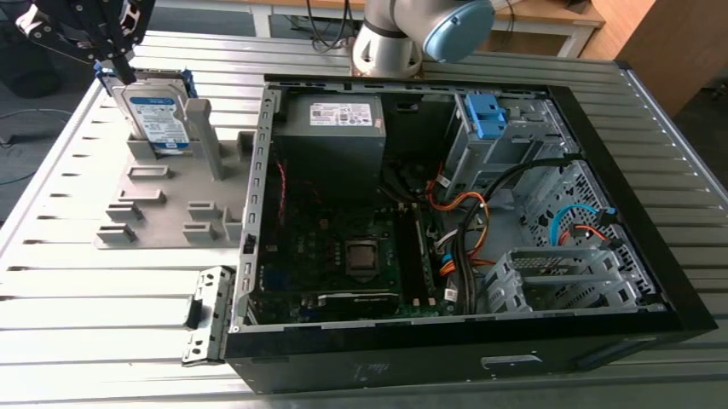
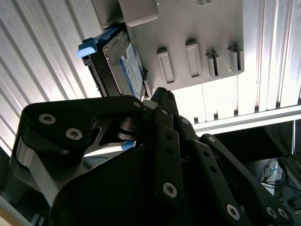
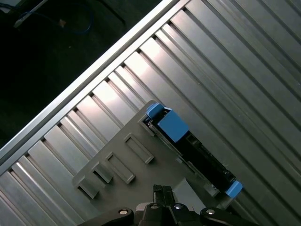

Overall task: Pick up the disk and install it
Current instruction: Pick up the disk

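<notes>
While the black gripper [image 1: 118,68] hangs at the silver, blue-framed disk's [image 1: 159,115] twelve-o'clock edge, its jaws are closed. A skewed grasp — the disk may jam.

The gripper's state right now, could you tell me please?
Gripper: closed; it is at the top of the disk, upright in the grey holder.

Open PC case [image 1: 398,362] w/ grey PSU [image 1: 332,136] sits beside grey holder rack [image 1: 159,213] on slatted table [image 1: 102,298].
</notes>
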Motion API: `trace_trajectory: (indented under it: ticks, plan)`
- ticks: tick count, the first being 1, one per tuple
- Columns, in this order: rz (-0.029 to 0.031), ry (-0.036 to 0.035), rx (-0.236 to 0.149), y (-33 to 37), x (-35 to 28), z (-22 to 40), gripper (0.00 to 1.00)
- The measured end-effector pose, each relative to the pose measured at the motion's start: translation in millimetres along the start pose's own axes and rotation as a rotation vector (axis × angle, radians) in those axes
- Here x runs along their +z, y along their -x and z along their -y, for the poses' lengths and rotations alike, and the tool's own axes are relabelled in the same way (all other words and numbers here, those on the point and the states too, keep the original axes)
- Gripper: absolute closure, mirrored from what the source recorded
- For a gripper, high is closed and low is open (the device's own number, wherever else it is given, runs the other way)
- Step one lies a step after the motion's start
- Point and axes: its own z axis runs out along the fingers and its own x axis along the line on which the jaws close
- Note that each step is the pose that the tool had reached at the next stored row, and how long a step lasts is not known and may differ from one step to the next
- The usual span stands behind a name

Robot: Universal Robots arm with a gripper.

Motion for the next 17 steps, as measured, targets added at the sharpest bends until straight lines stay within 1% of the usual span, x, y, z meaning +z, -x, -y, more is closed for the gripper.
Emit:
trace_trajectory:
  ticks: [17]
  plan:
    - [-0.0009, 0.0005, -0.022, 0.0, 0.0, 0.0, 0.89]
